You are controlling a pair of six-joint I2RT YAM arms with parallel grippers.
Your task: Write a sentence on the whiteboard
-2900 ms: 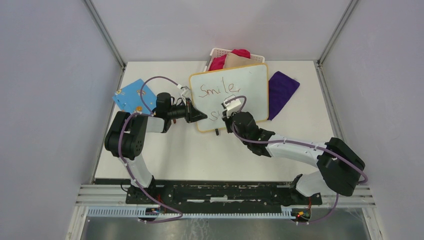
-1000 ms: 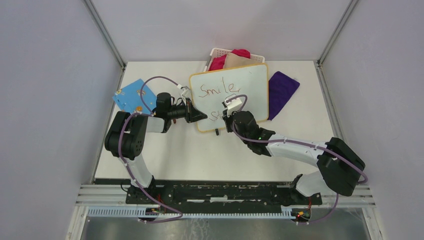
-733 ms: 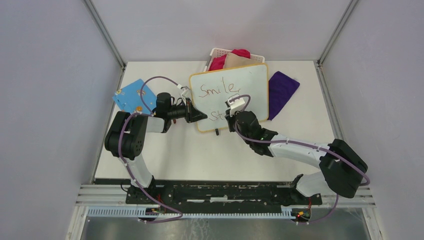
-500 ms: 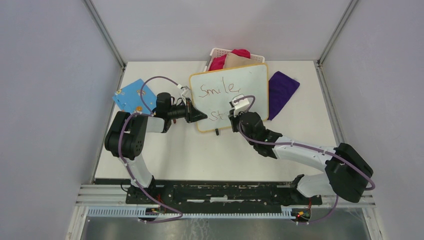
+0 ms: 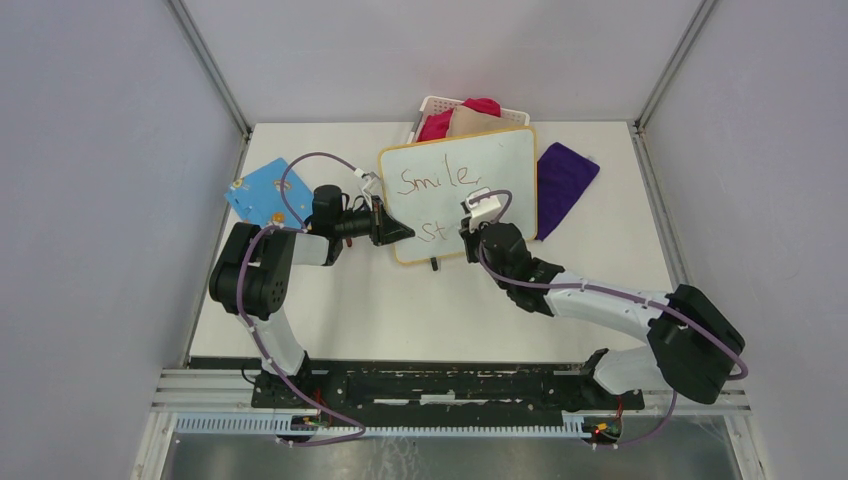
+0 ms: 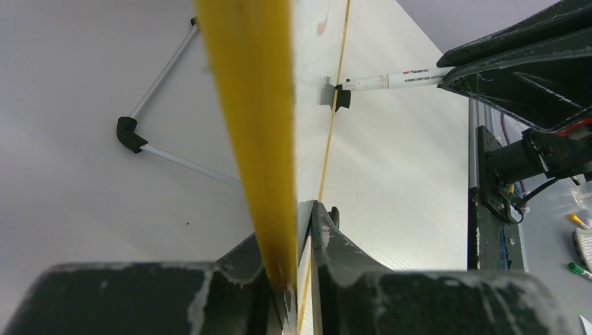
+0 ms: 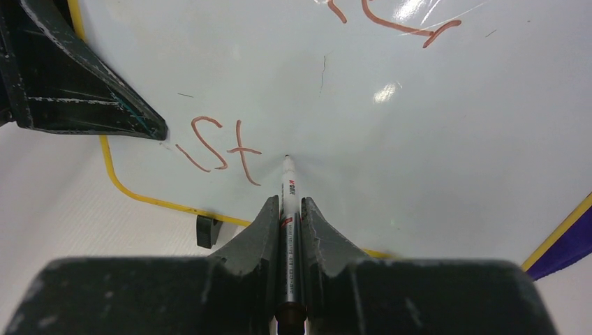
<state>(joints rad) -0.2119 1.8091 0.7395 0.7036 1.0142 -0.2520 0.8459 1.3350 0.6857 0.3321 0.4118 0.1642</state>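
Note:
The whiteboard [image 5: 505, 160], white with a yellow rim, stands tilted at the table's back middle. My left gripper [image 5: 395, 232] is shut on the rim at its lower left corner; in the left wrist view the yellow rim [image 6: 248, 105] runs between the jaws of this gripper [image 6: 293, 223]. The sentence reads "Smile," [image 5: 430, 180] with "St" [image 5: 432, 232] below it, both in red. My right gripper [image 7: 289, 201] is shut on a white marker [image 7: 288, 183]. The marker's tip sits at the board just right of "St" [image 7: 220, 150].
A white basket [image 5: 432, 103] with red and beige cloths stands behind the board. A purple cloth [image 5: 563, 180] lies to its right and a blue board [image 5: 262, 190] to the left. A black foot [image 7: 204, 231] sticks out under the board's near rim.
My right gripper has moved a little to the right along the lower line with the marker, and "St" now shows beside it. The left gripper and the board have stayed still.

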